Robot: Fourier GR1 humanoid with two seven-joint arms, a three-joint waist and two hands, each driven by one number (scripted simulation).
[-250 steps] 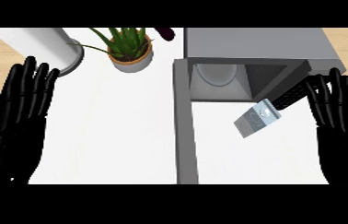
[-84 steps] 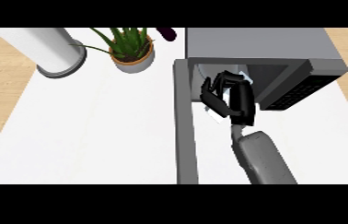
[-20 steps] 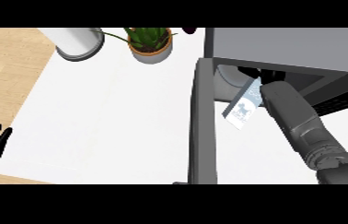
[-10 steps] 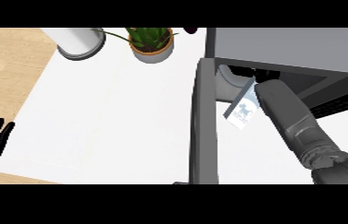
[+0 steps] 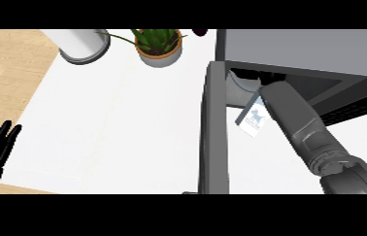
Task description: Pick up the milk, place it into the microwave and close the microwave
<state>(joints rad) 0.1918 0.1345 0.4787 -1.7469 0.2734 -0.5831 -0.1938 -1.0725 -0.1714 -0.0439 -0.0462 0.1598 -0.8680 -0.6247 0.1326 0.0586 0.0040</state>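
The milk point(image 5: 251, 119) is a small white and blue carton. It stands tilted at the mouth of the open microwave point(image 5: 287, 48), just left of my right forearm point(image 5: 301, 126). That forearm reaches up from the lower right into the cavity. Only a dark bit of my right hand point(image 5: 252, 76) shows under the microwave's top edge, and whether it touches the carton is hidden. The microwave door point(image 5: 215, 133) hangs open, seen edge-on as a grey upright bar left of the carton. My left hand point(image 5: 7, 140) rests open at the left edge, fingers up.
A potted plant point(image 5: 159, 48) and a white cylinder point(image 5: 82, 43) stand at the back of the white counter point(image 5: 114, 123). A pale round dish point(image 5: 240, 83) sits inside the cavity. Wooden floor shows past the counter's left edge.
My right forearm has shifted a little to the left, toward the carton. The carton has stayed at the cavity's mouth. My left hand's fingers have risen slightly at the left edge.
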